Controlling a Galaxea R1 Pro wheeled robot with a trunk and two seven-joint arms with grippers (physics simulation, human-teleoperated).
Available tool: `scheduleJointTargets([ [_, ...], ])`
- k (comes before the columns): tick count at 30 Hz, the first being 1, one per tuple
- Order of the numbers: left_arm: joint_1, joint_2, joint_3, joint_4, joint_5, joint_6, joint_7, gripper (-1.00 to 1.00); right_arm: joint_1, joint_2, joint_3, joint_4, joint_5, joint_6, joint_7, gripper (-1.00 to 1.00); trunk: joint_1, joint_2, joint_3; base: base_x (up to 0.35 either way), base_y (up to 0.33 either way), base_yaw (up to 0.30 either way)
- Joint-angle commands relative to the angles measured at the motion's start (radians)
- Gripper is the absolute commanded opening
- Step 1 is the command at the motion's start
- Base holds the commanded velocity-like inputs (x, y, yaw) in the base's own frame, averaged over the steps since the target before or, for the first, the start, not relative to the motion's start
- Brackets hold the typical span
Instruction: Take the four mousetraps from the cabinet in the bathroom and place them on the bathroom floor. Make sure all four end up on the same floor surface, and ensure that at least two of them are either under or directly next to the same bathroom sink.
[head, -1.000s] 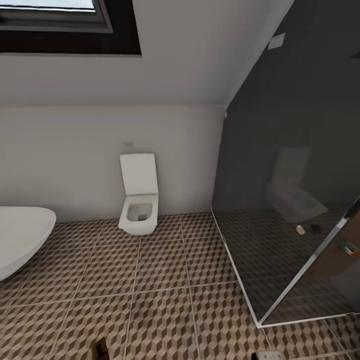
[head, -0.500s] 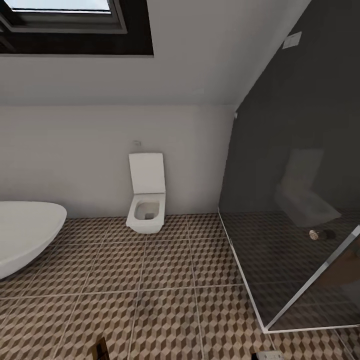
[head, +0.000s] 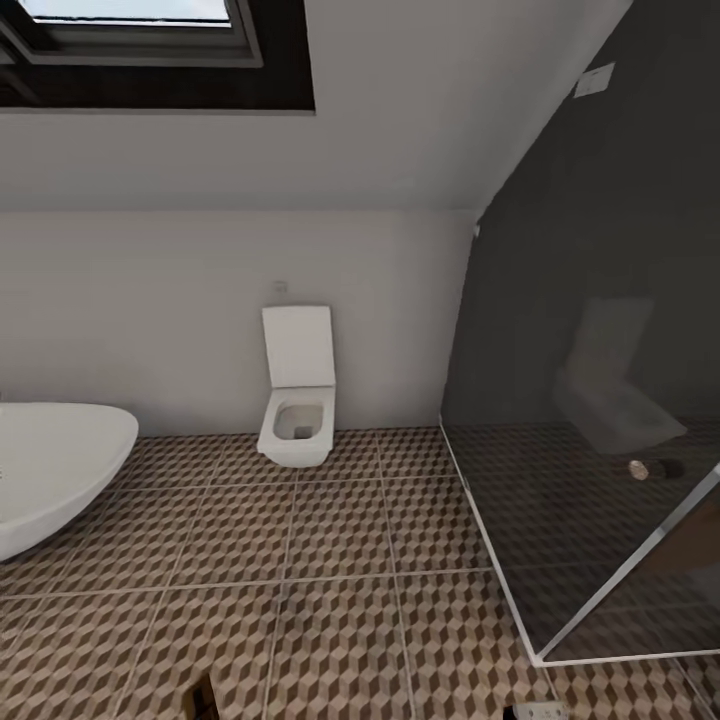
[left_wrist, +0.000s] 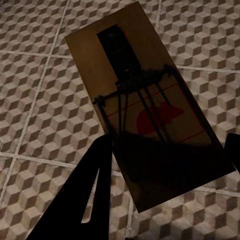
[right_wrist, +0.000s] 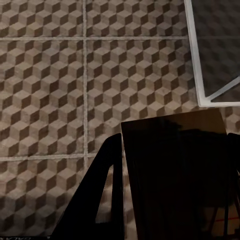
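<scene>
In the left wrist view a tan mousetrap (left_wrist: 145, 115) with a dark wire spring and a red mark hangs above the cube-patterned bathroom floor (left_wrist: 35, 100), and my left gripper (left_wrist: 170, 145) is shut on its near end. In the right wrist view a second mousetrap (right_wrist: 175, 170), dark in shadow, sits between the black fingers (right_wrist: 102, 195) of my right gripper (right_wrist: 175, 140), which is shut on it above the same tiles (right_wrist: 50, 75). The cabinet and the sink are out of view.
Ahead stands a white square toilet (head: 297, 400) against the white wall. An oval white bathtub (head: 50, 470) is at the left. A dark glass shower enclosure (head: 600, 480) with a pale frame (right_wrist: 197, 65) fills the right. Patterned floor (head: 340, 540) stretches between them.
The whole head view has shifted: the toilet, the tub and the shower glass now sit further right in the picture, so the camera has turned left. Nothing in the room has moved.
</scene>
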Motion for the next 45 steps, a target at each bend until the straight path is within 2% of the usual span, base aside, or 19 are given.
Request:
scheduleJointTargets([
  [1,-0.002,-0.001,-0.009,0.004,0.005,-0.005,0.004,-1.00,-0.001,-0.001,0.009,-0.002,-0.007,-0.002,-0.006,-1.00,0.001,-0.002,-0.002,0.000,0.180,0.000],
  [20,-0.002,-0.001,-0.009,0.004,0.005,-0.005,0.004,-1.00,-0.001,-0.002,0.010,-0.002,-0.006,-0.002,-0.005,-1.00,0.001,-0.002,-0.002,0.140,0.181,0.000],
  [37,-0.002,-0.001,-0.009,0.004,0.005,-0.005,0.004,-1.00,-0.001,-0.002,0.010,-0.002,-0.005,-0.002,-0.006,-1.00,0.001,-0.002,-0.002,0.018,0.014,0.001],
  [45,-0.002,-0.001,-0.009,0.004,0.005,-0.005,0.004,-1.00,-0.001,-0.002,0.009,-0.002,-0.005,-0.002,-0.006,-1.00,0.001,-0.002,-0.002,0.035,0.000,0.121],
])
